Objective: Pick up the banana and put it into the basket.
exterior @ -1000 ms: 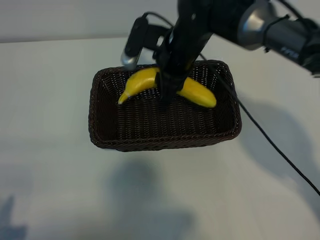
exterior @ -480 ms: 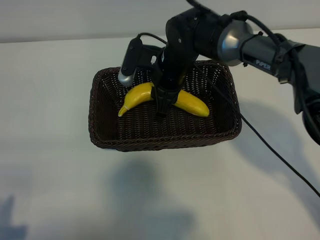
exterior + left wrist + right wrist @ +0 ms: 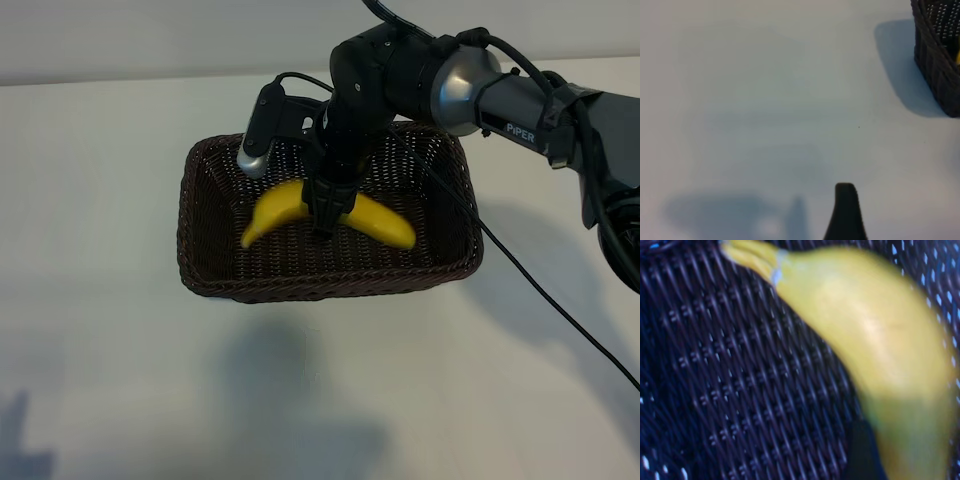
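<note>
Table [image 3: 100, 380] is the big pale surface under everything; the basket [image 3: 205, 250] sits on it toward the far middle, long side running across the exterior view; right arm [image 3: 520, 100] reaches in from that view's right and drops steeply over the basket; left arm isn't in the exterior view at all; only one dark fingertip of the left gripper [image 3: 846, 212] shows in its own wrist view, aimed at bare table with a corner of the basket well off to one side, so parked, and whether it's open I read as yes, wide, holding nothing; the banana [image 3: 275, 205] is inside the basket, low against the woven floor, long axis parallel to the basket's long side, stem end toward the exterior view's left, curve arching toward the far wall; right gripper [image 3: 327, 205] straddles the banana's middle, pointing down, fingers across the short axis; the banana is blurred in both views while the wicker is sharp, so my read is the grip is letting go or just let go; can't tell from the frames whether the fingers still pinch it; right wrist view shows the banana lying right over the weave with one dark finger [image 3: 862, 452] beside it; key relation: the banana sits directly below and between the fingers, so the exit is straight up, no sideways drag; task looks essentially done once the gripper clears the rim; risk is a finger snagging the fruit on the way out.
</note>
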You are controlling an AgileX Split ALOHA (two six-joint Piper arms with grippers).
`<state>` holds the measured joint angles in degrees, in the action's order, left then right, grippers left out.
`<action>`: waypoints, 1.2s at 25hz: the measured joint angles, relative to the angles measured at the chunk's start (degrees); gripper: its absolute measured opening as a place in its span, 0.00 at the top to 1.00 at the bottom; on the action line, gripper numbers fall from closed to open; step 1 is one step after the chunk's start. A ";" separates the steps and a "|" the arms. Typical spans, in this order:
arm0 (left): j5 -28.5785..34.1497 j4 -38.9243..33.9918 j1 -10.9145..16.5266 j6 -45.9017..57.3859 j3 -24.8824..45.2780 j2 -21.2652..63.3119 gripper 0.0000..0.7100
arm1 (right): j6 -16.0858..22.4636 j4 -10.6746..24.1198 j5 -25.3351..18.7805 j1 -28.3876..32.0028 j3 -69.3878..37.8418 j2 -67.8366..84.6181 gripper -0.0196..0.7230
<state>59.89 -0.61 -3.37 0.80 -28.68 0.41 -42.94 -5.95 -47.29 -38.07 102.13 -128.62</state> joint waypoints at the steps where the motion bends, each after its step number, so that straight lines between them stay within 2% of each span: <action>1: 0.00 0.00 0.00 0.00 0.00 0.00 0.19 | 0.00 0.00 0.00 0.00 0.00 0.00 0.29; 7: 0.00 0.00 0.00 0.00 0.00 0.00 0.19 | 0.30 1.05 -0.89 0.00 0.00 1.07 0.27; 11: 0.00 0.00 0.00 0.00 0.00 0.00 0.19 | 2.44 4.09 -2.50 0.00 0.00 4.34 0.27; 14: 0.00 0.00 0.00 0.00 0.00 0.00 0.19 | 5.60 7.01 -3.11 0.00 0.00 7.33 0.27; 19: 0.00 0.00 0.00 0.00 0.00 0.00 0.19 | 11.58 12.21 -4.16 0.00 0.00 10.63 0.27; 23: 0.00 0.00 0.00 0.00 0.00 0.00 0.19 | 18.54 17.35 -6.51 0.71 0.00 10.82 0.27; 26: 0.00 0.00 0.00 0.00 0.00 0.00 0.19 | 25.02 21.41 -9.55 3.52 0.00 11.00 0.27; 30: 0.00 0.00 0.00 0.00 0.00 0.00 0.19 | 30.75 22.93 -11.78 10.19 0.00 12.29 0.27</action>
<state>59.89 -0.61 -3.37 0.80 -28.68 0.41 -12.19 16.99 -59.06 -27.88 102.13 -116.33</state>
